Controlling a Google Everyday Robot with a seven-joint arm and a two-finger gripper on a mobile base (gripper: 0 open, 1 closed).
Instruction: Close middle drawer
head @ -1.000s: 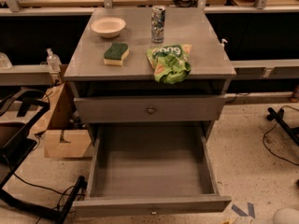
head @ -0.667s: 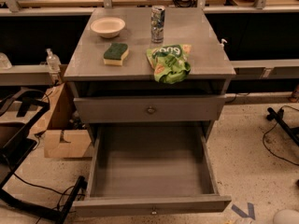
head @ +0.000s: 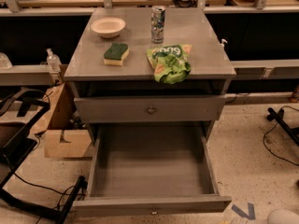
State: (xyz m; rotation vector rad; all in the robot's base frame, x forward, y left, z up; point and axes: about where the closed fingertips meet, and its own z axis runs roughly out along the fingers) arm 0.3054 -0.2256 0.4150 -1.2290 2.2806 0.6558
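Observation:
The middle drawer [head: 152, 204] is a grey wooden box pulled far out toward me, low in the camera view. Its bare inside [head: 152, 160] is empty. Its flat front has a small round knob [head: 154, 212] at the bottom edge of the view. Above it, another grey drawer front [head: 149, 108] with a round knob [head: 151, 109] sits nearly flush with the cabinet, with a dark gap over it. My gripper is just in view at the bottom-right corner.
The cabinet top [head: 196, 45] holds a white bowl [head: 108, 26], a can [head: 158, 17], a green-and-yellow sponge [head: 116, 53] and a green chip bag [head: 170, 62]. A cardboard box [head: 63, 134] and black frame [head: 23, 171] stand left. Cables [head: 280, 129] lie right.

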